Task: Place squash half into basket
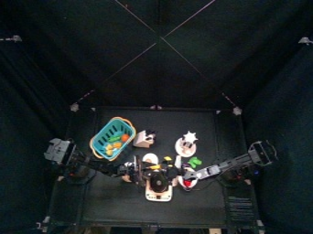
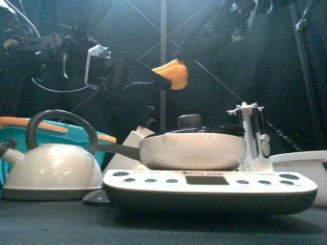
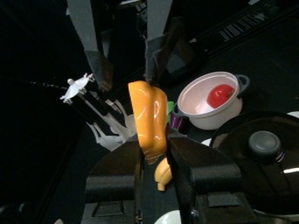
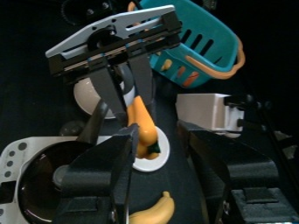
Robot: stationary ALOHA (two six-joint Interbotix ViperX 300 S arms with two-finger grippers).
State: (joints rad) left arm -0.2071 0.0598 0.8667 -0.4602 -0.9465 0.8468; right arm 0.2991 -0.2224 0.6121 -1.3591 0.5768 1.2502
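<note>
Front view, nearest first: a white kettle [image 2: 57, 165] and a flat white appliance [image 2: 211, 188] stand at the desk's front edge, with a lidded pot [image 2: 192, 148] on top of the appliance. Above and beyond these, the squash half [image 2: 170, 74] hangs in the air over the middle of the desk, touching nothing on it.

The right gripper [image 3: 162, 59] is open near one end of the squash half. The left gripper [image 4: 117, 109] sits at the other end, and it holds the squash half. The long axis of the squash half runs from one gripper to the other.

Farthest back, the basket [image 1: 113, 137] stands on the right arm's side of the desk (already holding several small items). It lies well to that side of the squash half, so the right arm is judged the nearer carrier.
</note>
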